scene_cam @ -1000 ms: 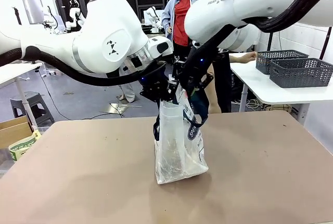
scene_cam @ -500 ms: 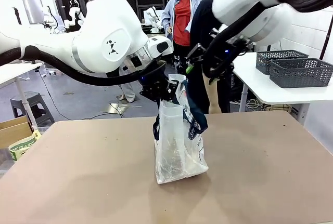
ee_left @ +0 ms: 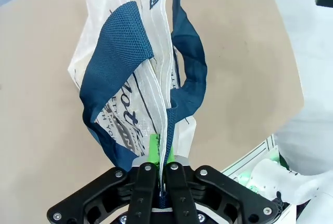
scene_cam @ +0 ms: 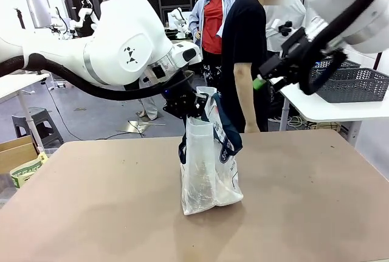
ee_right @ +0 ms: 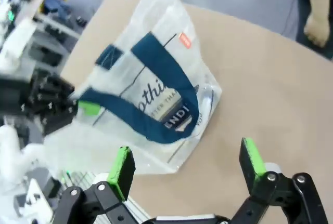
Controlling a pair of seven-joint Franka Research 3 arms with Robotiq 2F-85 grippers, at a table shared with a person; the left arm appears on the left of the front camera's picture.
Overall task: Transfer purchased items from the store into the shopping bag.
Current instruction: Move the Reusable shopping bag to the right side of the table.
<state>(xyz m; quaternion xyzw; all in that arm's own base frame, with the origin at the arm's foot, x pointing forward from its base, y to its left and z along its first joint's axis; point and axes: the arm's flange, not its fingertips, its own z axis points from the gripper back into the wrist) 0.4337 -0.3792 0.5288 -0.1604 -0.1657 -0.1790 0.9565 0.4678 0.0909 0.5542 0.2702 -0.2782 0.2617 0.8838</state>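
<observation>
The translucent clear plastic shopping bag with dark navy strap handles and navy lettering (scene_cam: 209,165) stands upright near the middle of the tan surface (scene_cam: 316,195). The left gripper (ee_left: 158,154) has its jaws pinched nearly together on the bag's top edge, thin plastic caught between the green pads (ee_left: 153,147), holding the mouth up. The right gripper (ee_right: 187,169) hangs in the air well off to the bag's right, jaws spread wide and empty — the bag lies below and ahead of it.

Through the bag's clear wall something pale shows, but I cannot tell what. Two dark grey lattice plastic baskets (scene_cam: 352,84) sit on a white side table beyond the surface; their contents are hidden. So the task looks underway — the bag is held ready, and how much remains to transfer I cannot judge.
</observation>
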